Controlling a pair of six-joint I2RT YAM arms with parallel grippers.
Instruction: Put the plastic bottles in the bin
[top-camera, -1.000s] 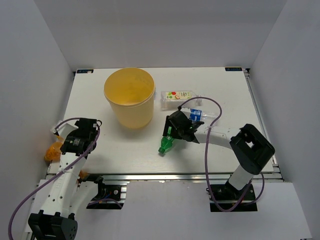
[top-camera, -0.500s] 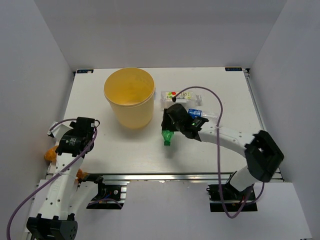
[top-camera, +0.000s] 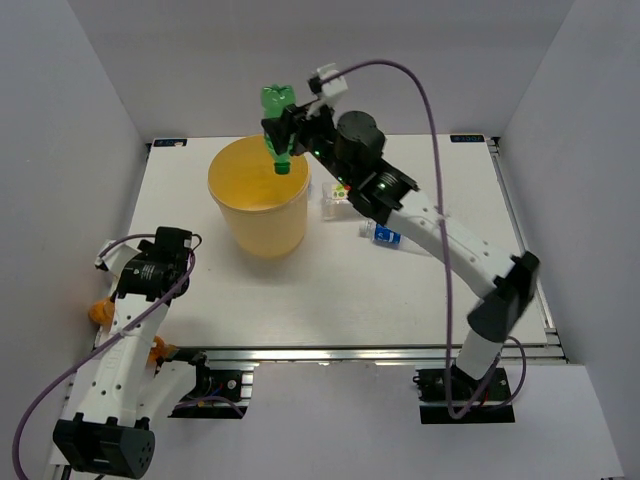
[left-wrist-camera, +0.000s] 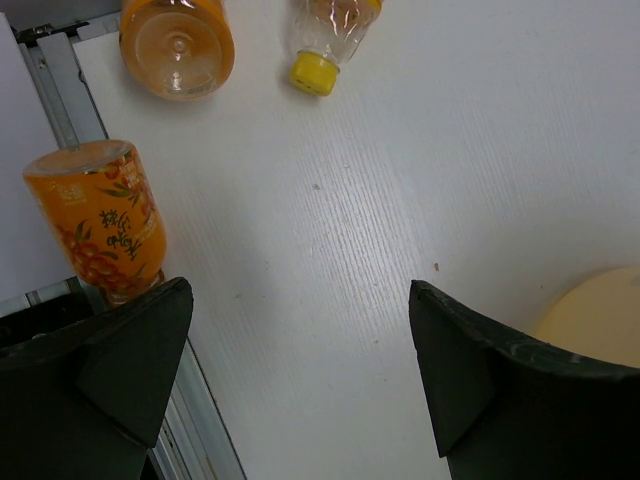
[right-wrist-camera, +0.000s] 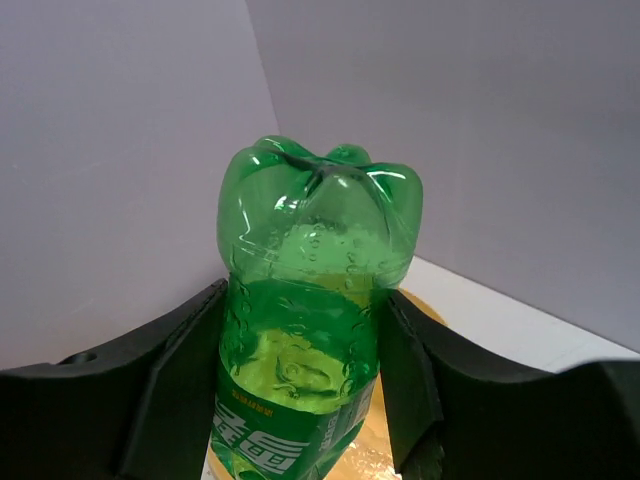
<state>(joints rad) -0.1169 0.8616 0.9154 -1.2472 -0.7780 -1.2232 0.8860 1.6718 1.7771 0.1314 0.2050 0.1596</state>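
Top view: we see the right gripper (top-camera: 287, 133) opening around the green bottle (top-camera: 275, 102), upper centre of the frame. The bottle is held upside down, cap end pointing down and base up, well off the table (top-camera: 300, 300). It sits right over the far rim of the bin (top-camera: 262, 232), which stands upper left of centre. In the right wrist view the green bottle (right-wrist-camera: 315, 300) fills the middle, with the two fingers (right-wrist-camera: 180, 370) on either side of its labelled body and its lobed base sticking out past them. We count it as a release under way. The blue-label bottle (top-camera: 385, 233) lies on the table right of the bin, under the right arm. The white-yellow-label bottle (top-camera: 330, 208) lies just beside the bin, partly hidden by the arm. The left gripper (left-wrist-camera: 300, 370) is spread wide with nothing between the fingers and hangs low over the table at left. Its wrist view shows the labelled orange bottle (left-wrist-camera: 95, 215) at the left edge. A second orange bottle (left-wrist-camera: 178, 45) and a yellow-capped bottle (left-wrist-camera: 325, 40) lie along the top edge, none of them touching the fingers.
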